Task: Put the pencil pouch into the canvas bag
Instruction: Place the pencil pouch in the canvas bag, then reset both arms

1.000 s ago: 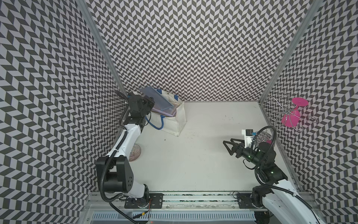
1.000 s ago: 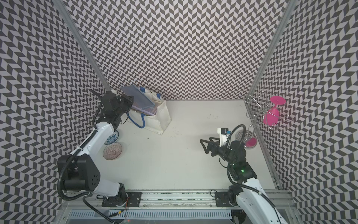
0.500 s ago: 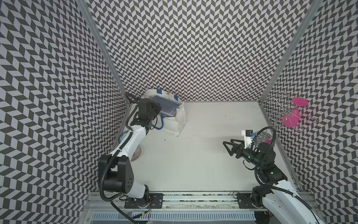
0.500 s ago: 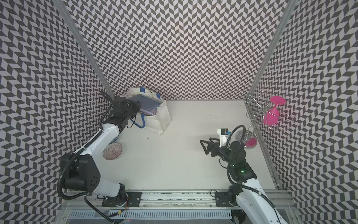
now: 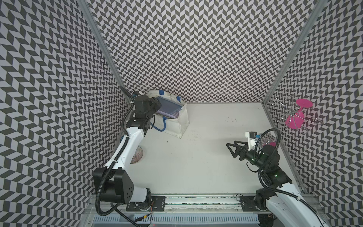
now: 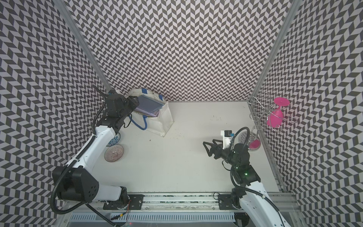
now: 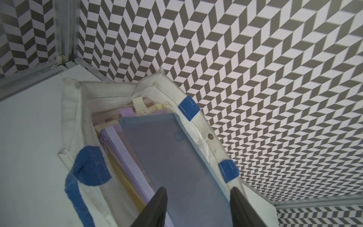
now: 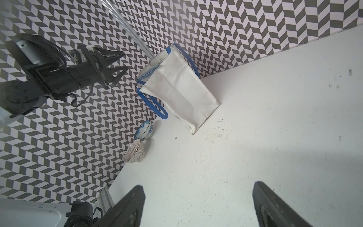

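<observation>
One pouch (image 7: 172, 167) slanting into bag (image 7: 202, 125)

A: What's in front of your right gripper (image 8: 198, 185)?
B: Its jaws gape over the table (image 8: 255, 137). Far left stands the canvas bag (image 8: 182, 94); nearer you, a blue-patterned bowl (image 8: 144, 130) and a striped bowl (image 8: 134, 151) sit by the left wall.

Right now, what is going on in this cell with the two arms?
The left arm has its jaws open over the mouth of the white boxy canvas bag with blue rope handles. The flat blue-grey pencil pouch lies in it on other pastel pouches, gripped by nothing. The right arm hangs apart, jaws open and empty.
</observation>
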Robot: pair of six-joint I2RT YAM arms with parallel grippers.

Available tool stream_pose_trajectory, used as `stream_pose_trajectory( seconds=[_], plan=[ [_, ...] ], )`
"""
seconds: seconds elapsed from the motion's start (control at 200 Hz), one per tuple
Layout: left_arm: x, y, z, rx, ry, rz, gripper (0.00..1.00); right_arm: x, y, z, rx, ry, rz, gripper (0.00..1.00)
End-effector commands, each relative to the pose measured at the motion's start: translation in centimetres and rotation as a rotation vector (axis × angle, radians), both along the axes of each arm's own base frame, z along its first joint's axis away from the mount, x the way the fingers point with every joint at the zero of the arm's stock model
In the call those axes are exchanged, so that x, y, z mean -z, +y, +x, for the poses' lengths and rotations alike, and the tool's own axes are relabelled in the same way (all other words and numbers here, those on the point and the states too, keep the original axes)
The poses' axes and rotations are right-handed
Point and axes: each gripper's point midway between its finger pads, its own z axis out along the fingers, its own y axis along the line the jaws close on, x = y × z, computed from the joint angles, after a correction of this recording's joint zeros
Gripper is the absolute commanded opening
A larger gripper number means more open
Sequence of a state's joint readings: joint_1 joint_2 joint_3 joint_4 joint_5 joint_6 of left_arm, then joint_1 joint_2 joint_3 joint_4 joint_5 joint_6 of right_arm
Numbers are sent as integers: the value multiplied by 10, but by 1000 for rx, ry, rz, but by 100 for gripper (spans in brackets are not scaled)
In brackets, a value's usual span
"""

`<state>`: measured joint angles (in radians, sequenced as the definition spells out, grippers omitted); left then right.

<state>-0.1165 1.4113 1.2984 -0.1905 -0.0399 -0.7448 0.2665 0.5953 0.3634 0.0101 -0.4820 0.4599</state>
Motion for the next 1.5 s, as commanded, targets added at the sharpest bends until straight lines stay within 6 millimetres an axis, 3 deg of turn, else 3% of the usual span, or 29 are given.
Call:
stream_pose_trajectory(
  seconds=[0.0, 0.1, 0.22, 0.335, 0.576, 0.706, 0.881, 0.911, 1.041, 1.126, 1.227, 1.277, 1.372, 1.497],
  plan=[
    [-16, -33, -7, 130, -20, 106, 37, -15, 1, 4, 7, -73, 12, 87],
    [-5, -64, 0, 251, 13, 144, 34, -14, 1, 6, 7, -71, 16, 87],
    [25, -78, 14, 320, 88, 160, 33, -15, 2, 7, 6, -67, 10, 87],
    [56, -77, 29, 323, 151, 184, 34, -16, 0, 8, 18, -72, 2, 87],
    [104, -51, 50, 281, 241, 151, 35, -14, -3, 10, 36, -76, -13, 87],
    [96, -45, 55, 260, 230, 166, 36, -16, -2, 12, 32, -78, -11, 87],
    [57, -55, 48, 289, 158, 255, 51, -18, -4, 12, 41, -88, -31, 88],
    [50, -58, 44, 295, 150, 283, 55, -19, -5, 12, 49, -94, -37, 100],
    [21, -64, 9, 281, 115, 403, 71, -29, -15, 12, 102, -128, -65, 99],
    [9, -55, -31, 257, 81, 452, 84, -34, -25, 14, 161, -144, -87, 99],
    [-7, -32, -89, 201, -11, 468, 98, -33, -35, 17, 213, -138, -131, 99],
    [-13, -21, -117, 176, -67, 474, 99, -33, -37, 18, 226, -139, -141, 99],
    [-1, 1, -156, 112, -80, 467, 99, -36, -42, 19, 263, -168, -128, 99],
    [41, 43, -188, -98, -30, 438, 99, -28, -56, 30, 356, -180, -136, 99]
  ],
)
